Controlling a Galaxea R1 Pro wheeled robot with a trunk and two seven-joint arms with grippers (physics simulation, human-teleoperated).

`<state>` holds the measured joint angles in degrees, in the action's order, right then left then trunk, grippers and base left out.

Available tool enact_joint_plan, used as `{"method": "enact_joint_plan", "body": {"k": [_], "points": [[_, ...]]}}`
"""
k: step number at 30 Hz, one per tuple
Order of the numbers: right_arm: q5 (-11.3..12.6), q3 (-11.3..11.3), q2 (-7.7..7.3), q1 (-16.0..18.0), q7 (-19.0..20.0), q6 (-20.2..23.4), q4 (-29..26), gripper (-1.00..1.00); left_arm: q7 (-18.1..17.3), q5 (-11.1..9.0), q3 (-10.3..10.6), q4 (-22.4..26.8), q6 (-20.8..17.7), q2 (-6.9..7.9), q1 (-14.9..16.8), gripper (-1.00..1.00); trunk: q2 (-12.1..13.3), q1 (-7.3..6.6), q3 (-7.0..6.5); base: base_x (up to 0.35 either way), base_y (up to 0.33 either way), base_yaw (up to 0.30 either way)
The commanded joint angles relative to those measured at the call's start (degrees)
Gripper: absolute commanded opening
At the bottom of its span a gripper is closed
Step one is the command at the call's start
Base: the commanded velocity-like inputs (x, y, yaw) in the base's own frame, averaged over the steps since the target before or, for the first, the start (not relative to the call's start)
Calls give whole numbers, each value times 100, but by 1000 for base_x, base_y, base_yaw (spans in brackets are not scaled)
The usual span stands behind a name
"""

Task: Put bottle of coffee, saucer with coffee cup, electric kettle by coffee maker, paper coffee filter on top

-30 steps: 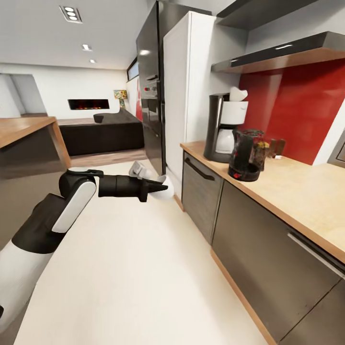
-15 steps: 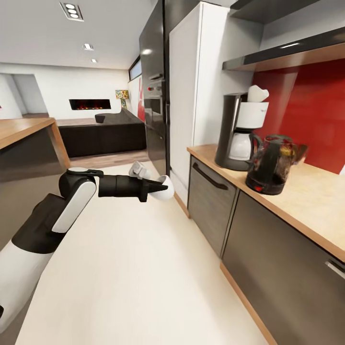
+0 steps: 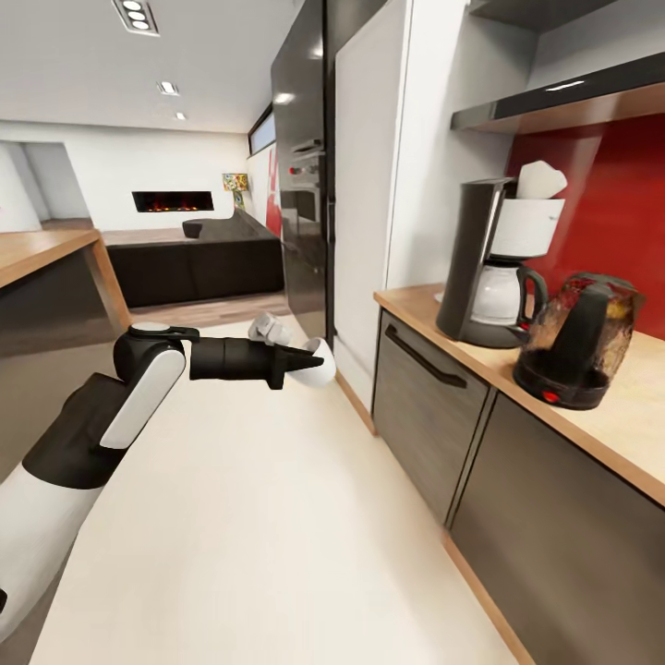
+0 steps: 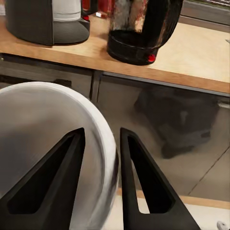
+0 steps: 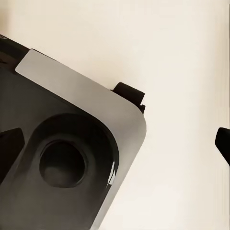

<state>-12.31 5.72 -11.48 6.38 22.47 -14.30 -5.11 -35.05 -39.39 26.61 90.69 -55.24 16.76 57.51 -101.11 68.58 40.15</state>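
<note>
Small round white cup [image 4: 52,143] pinched on-edge (rim between) by left black fingers [image 4: 139,182] over open pale floor [image 3: 277,517], tabletop [image 3: 591,425] edge well apart; right fingers' state: cannot tell.

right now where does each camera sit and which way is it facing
Head view: on the robot's head, looking forward and down along the floor beside the countertop, with the coffee maker and kettle; the left arm and left hand holding the cup show.
Left wrist view: by the left hand, looking along its fingers at the cabinet fronts; the cup's rim sits between the fingers.
Right wrist view: on the right arm, facing the floor and the robot's dark base.
Head and left wrist views share the cup, coffee maker and kettle.
</note>
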Motion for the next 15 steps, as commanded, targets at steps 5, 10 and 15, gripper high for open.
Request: {"method": "enact_joint_plan", "body": {"k": [5,10,15], "points": [[-8,43,-3,3,-6,-29,2,100,-10,-7,2,1,-21,3,5,-100,-2,3,6,322,124,0],[-8,43,-3,3,-6,-29,1,100,-10,-7,2,1,-21,3,5,-100,-2,3,6,322,124,0],[-8,43,-3,3,-6,-29,1,100,-10,-7,2,1,-21,3,5,-100,-2,3,6,321,124,0]]}}
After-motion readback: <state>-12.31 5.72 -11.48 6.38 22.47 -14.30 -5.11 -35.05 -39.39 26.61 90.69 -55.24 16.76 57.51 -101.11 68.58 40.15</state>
